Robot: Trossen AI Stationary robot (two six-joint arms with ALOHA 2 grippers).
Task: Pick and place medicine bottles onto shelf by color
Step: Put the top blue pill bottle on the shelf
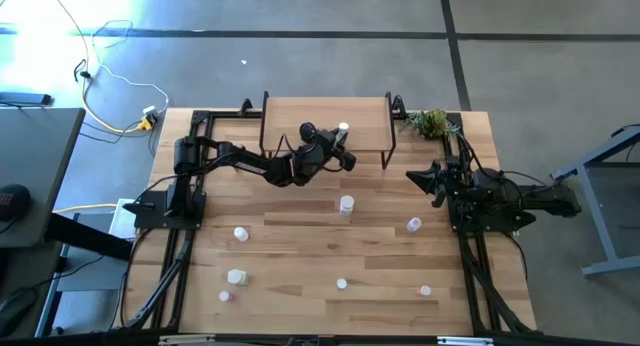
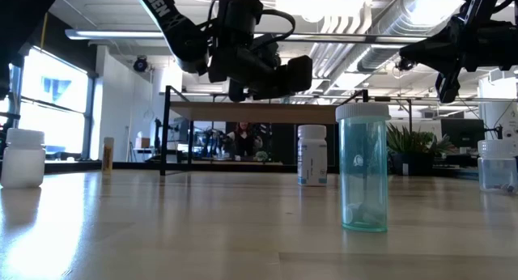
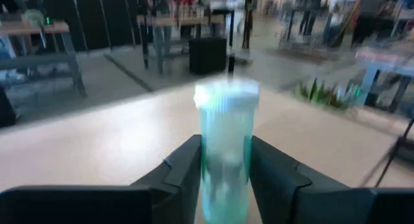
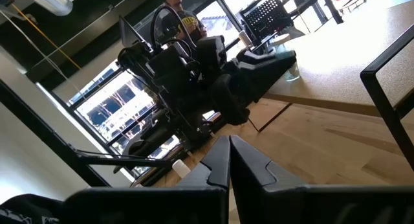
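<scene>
Bottles, medicine, assorted, sorting by colour onto shelf [image 1: 300, 114].

Item in hand: teal bottle [image 3: 224, 153], white cap, upright between the fingers [image 3: 182, 175] of the left end effector [image 1: 342, 146]. It sits over the shelf's right part, toward the near edge. The fingers flank the bottle closely; whether they grip it or have just let go, I cannot tell.

Right end effector [image 1: 413, 176]: fingers together, empty, waiting over the table [image 1: 300, 256] at the right side, near a small plant [image 1: 430, 121].

Stock on the table: a white bottle [image 1: 346, 204] near the middle, one [image 1: 414, 224] to its right, one [image 1: 240, 233] to its left, and four smaller ones [image 1: 236, 277] along the near part. In the low view a tall teal bottle [image 2: 363, 168] stands nearest the camera.

Handling note, as a judgement: the step is the set-down. Base should rest flat on the board before the fingers part. Open evenly, so neither finger drags the light bottle over. Lift straight up clear of the cap before pulling back, and keep the wrist off the shelf's black frame.
</scene>
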